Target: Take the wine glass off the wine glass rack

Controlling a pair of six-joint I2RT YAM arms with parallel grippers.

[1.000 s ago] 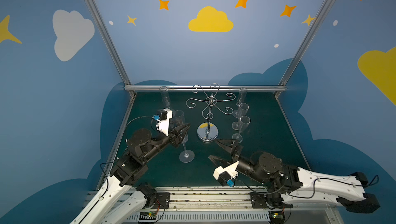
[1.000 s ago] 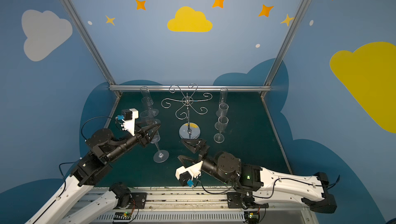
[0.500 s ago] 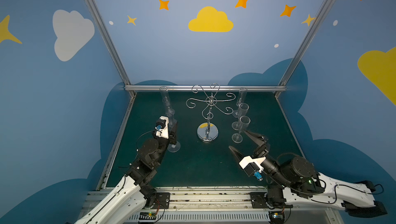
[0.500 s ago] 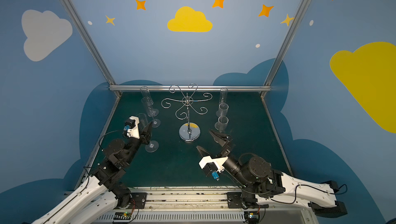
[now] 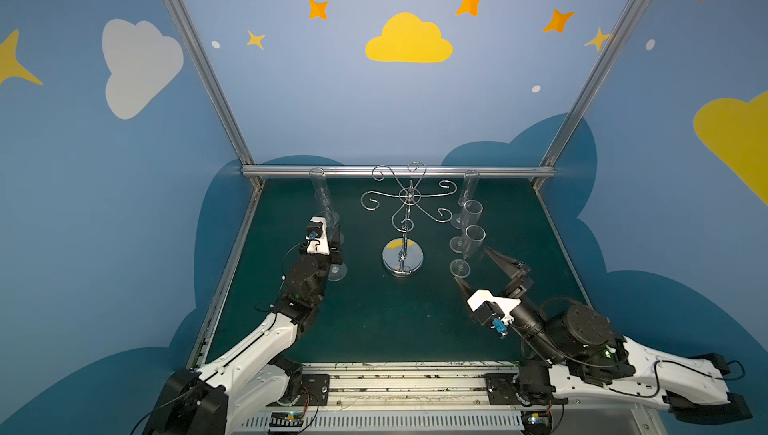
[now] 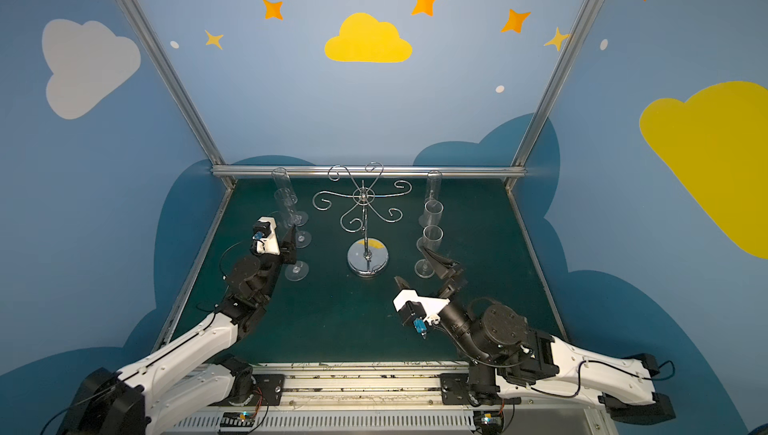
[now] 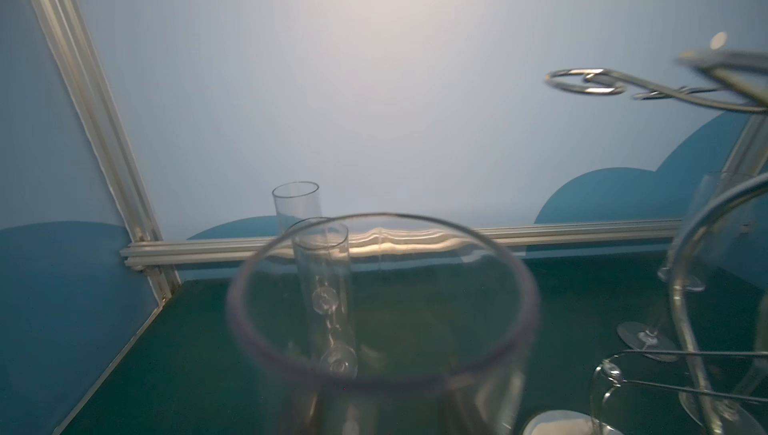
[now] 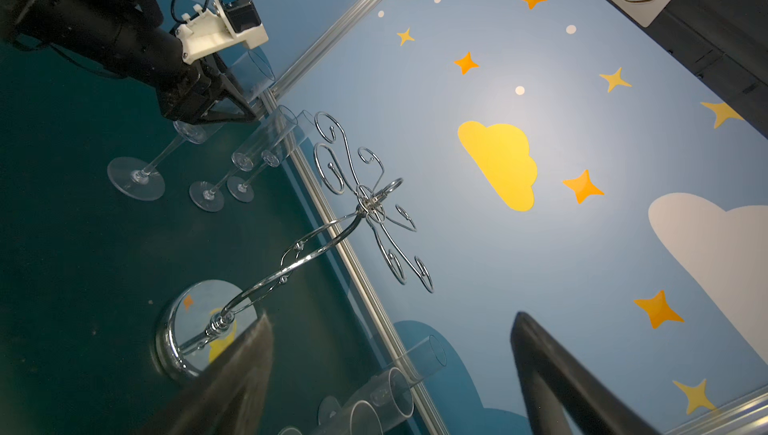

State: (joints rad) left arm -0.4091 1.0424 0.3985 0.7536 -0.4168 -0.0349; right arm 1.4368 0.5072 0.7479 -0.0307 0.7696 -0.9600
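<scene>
Wine glass (image 8: 136, 179) carried left, foot just above table (image 5: 374, 329) (rack (image 5: 403, 262) bare, release pending); left claw (image 8: 237, 112) grips bowl, right claw (image 6: 409, 263) open

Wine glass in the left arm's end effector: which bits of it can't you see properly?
- Top views: the left end effector mostly hides the bowl of the wine glass.
- Left wrist view: rim blurred; stem and foot fall outside the frame.
- Right wrist view: the end effector covers part of the bowl.

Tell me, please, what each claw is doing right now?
Left claw: closed on the wine glass.
Right claw: open, holding nothing.
</scene>
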